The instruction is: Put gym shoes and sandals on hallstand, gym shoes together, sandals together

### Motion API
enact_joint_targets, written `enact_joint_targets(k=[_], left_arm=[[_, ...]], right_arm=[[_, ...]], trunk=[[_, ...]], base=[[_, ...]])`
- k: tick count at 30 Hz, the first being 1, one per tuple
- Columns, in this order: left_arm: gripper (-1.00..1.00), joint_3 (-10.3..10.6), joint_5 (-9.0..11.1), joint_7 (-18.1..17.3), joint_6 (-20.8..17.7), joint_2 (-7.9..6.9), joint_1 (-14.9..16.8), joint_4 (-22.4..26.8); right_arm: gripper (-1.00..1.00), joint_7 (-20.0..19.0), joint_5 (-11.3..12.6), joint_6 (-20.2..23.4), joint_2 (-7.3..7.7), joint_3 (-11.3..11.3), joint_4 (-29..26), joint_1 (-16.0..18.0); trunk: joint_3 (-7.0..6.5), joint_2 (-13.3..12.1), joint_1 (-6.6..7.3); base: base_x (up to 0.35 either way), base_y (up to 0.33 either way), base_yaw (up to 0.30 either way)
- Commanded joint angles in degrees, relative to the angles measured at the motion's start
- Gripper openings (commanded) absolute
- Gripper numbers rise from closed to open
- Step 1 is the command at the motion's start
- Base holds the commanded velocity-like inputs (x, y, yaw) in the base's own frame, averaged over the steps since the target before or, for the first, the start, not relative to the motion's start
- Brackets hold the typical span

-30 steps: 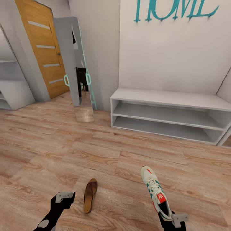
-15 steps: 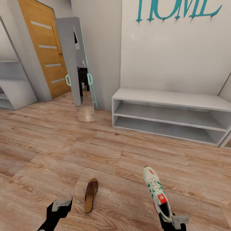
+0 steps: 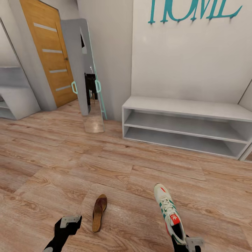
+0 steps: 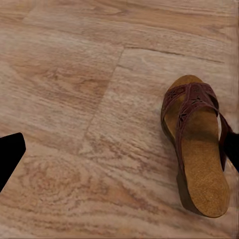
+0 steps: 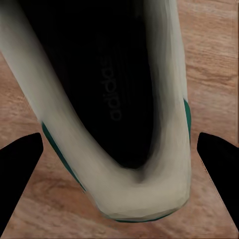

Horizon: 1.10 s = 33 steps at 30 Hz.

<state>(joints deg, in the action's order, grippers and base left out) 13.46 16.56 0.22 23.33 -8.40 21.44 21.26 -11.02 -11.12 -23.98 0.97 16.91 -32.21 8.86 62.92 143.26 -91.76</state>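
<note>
Now one gym shoe (image 3: 168, 213) is held tilted over the wood-grain corridor floor (image 3: 133, 175) by the right gripper (image 3: 189, 244), whose two dark fingers clamp both sides of the heel, so this gripper is closed on it. Beside the left gripper (image 3: 68, 224), spread and holding nothing, lies one brown sandal (image 3: 99, 212), toe pointing away toward the low white bench (image 3: 185, 111) standing against the wall ahead. From the right wrist the dark inside of the shoe (image 5: 112, 99) with its printed insole is visible, and the left wrist shows the sandal's (image 4: 196, 149) cut-out leather straps and cork-like footbed.
</note>
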Motion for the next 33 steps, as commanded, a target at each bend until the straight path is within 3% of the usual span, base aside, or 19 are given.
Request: enact_joint_targets(k=[1,5,10,14,15,18,23,28,30,33], left_arm=[[1.00,0.44,0.61,0.03,0.06,0.09,0.37,-0.10],[1.00,0.53,0.53,0.00,-1.16,1.19,1.67,-0.32],[1.00,0.58,0.33,0.04,-2.76,2.74,3.30,-0.42],[1.00,0.60,-0.70,0.09,-4.04,4.05,4.60,-0.48],[1.00,0.58,-1.03,0.10,-10.76,4.93,10.08,-0.50],[1.00,0.37,-1.55,0.18,-10.71,4.92,10.15,-0.59],[1.00,0.07,-1.73,0.23,-10.28,4.52,9.90,-0.66],[1.00,0.04,-1.78,0.24,-10.10,4.28,9.50,-0.69],[1.00,0.06,-1.79,0.23,-10.06,4.23,9.41,-0.69],[1.00,0.07,-1.79,0.26,-10.00,4.16,9.39,-0.69]], right_arm=[[-1.00,-0.51,-0.55,-0.22,-0.05,0.46,-0.31,0.06],[-1.00,-0.68,-0.75,-0.01,-0.02,0.38,-1.62,0.15],[-1.00,-2.22,-2.71,1.32,-0.08,-1.36,-3.22,0.33],[-1.00,-3.45,-2.98,2.53,-0.33,-2.80,-4.51,0.51],[-1.00,-5.25,-2.98,23.56,-0.37,-12.98,-38.46,0.51],[-1.00,-5.34,-2.77,28.55,-0.55,-15.27,-44.49,0.53],[-1.00,-5.79,-2.63,32.41,-0.61,-16.20,-49.45,0.54],[-1.00,-8.17,-2.62,36.31,-0.61,-16.07,-50.74,0.54],[-1.00,-10.39,-2.68,37.20,-0.52,-15.65,-50.89,0.54],[-1.00,-14.21,-2.71,37.88,-0.41,-12.79,-51.06,0.54]], trunk=[[0.05,0.02,0.01],[0.05,0.02,0.01],[0.05,0.02,0.01],[0.05,0.02,0.01],[0.05,0.02,0.01],[0.05,0.02,0.01],[0.05,0.02,0.01],[0.05,0.02,0.01],[0.05,0.02,0.01],[0.05,0.02,0.01]], base=[[0.000,0.000,0.000],[0.000,0.000,0.000],[0.000,0.000,0.000],[0.000,0.000,0.000],[0.000,0.000,0.000],[0.000,0.000,0.000],[0.000,0.000,0.000],[0.000,0.000,0.000],[0.000,0.000,0.000],[0.000,0.000,0.000]])
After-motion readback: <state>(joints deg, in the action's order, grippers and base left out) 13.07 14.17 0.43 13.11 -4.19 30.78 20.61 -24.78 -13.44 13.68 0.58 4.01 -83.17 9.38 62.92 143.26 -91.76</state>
